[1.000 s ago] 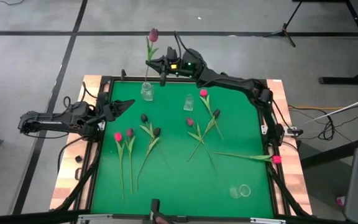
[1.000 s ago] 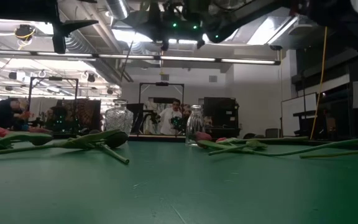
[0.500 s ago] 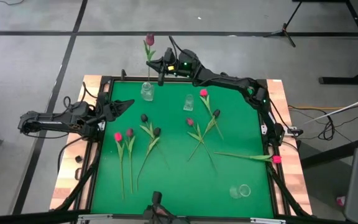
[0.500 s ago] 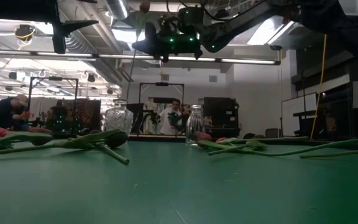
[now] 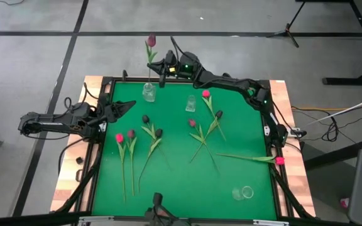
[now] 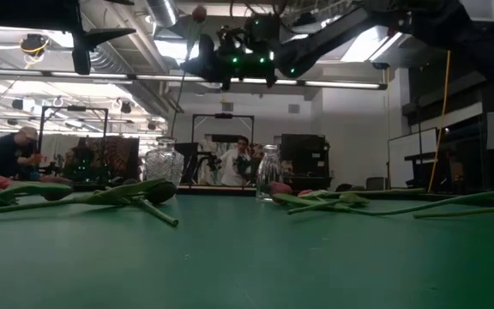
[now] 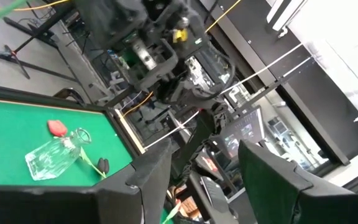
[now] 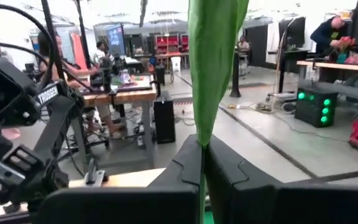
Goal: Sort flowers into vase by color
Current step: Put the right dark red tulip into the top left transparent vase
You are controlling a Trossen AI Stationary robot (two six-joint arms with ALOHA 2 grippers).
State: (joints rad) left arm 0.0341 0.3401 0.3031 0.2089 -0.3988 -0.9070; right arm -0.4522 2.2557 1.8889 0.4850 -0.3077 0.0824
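My right gripper (image 5: 158, 67) reaches over the table's far left corner and is shut on a flower with a dusky purple head (image 5: 151, 41). The flower stands upright above a clear glass vase (image 5: 148, 92). Whether its lower stem end is inside the vase, I cannot tell. In the low view the head (image 6: 199, 13) shows above the gripper (image 6: 223, 75). A second upright vase (image 5: 191, 103) stands to the right. Several pink, purple and dark flowers (image 5: 153, 141) lie flat on the green mat. My left gripper (image 5: 131, 107) waits open at the left edge. My right gripper pinches the flower's green stem and leaf (image 8: 202, 144) between its two fingers, some way below the head. The fingers come in about level from the table's right and lie across the stem. The flower is lifted clear of the mat and stands upright, with its leaf (image 8: 213, 62) rising above the fingers.
A third clear vase (image 5: 244, 193) stands upright near the front right corner, and a pink flower (image 5: 279, 161) lies at the right edge. A black frame (image 5: 96, 85) borders the mat. People stand in the room beyond the far edge.
My right gripper has sunk with the purple flower toward the far left vase and drifted slightly toward the table's left. It has stayed shut, and the flower has stayed upright.
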